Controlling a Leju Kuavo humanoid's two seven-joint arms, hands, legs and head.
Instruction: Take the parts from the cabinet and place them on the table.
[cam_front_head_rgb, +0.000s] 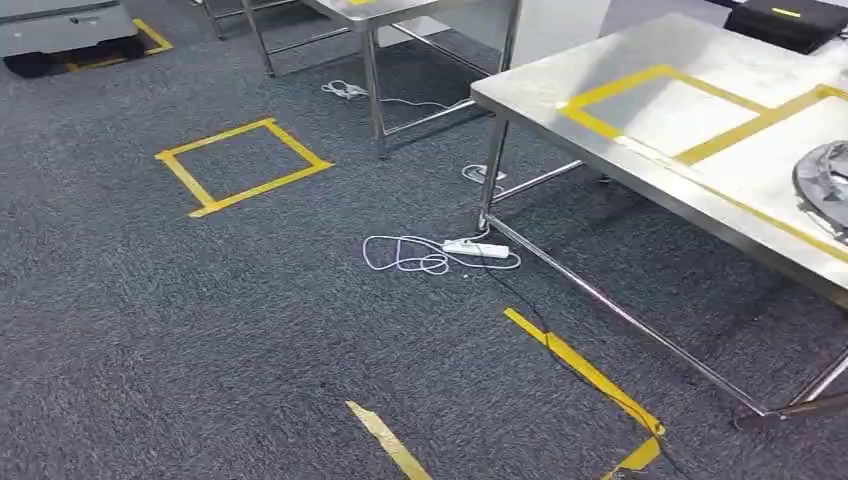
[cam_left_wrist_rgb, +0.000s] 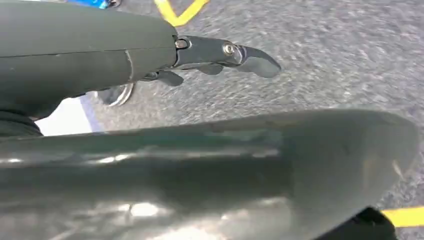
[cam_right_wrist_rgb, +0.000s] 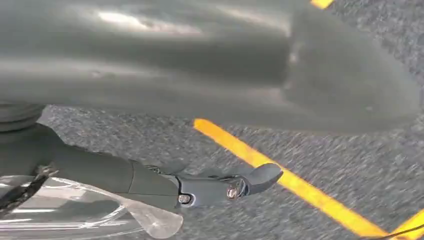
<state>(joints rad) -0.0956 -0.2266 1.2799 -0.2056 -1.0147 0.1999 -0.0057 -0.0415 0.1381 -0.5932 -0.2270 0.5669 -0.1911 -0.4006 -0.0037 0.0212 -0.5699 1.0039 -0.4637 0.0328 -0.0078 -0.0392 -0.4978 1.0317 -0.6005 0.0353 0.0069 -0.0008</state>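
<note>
My right hand (cam_right_wrist_rgb: 210, 187) hangs over the carpet with a clear plastic bag (cam_right_wrist_rgb: 85, 212) against its fingers, apparently held; one finger sticks out straight and the grip itself is hidden. My left hand (cam_left_wrist_rgb: 220, 55) hangs over the floor with its fingers stretched out, and nothing lies between them and the thumb. The steel table (cam_front_head_rgb: 650, 175), marked with yellow tape rectangles, stands ahead on the right. A grey bagged part (cam_front_head_rgb: 825, 185) lies at its right edge.
A white power strip with a coiled cable (cam_front_head_rgb: 440, 252) lies on the carpet by the table leg. Yellow tape squares (cam_front_head_rgb: 243, 165) mark the floor. A second steel table (cam_front_head_rgb: 380, 20) stands farther back. A black case (cam_front_head_rgb: 785, 20) sits on the far table corner.
</note>
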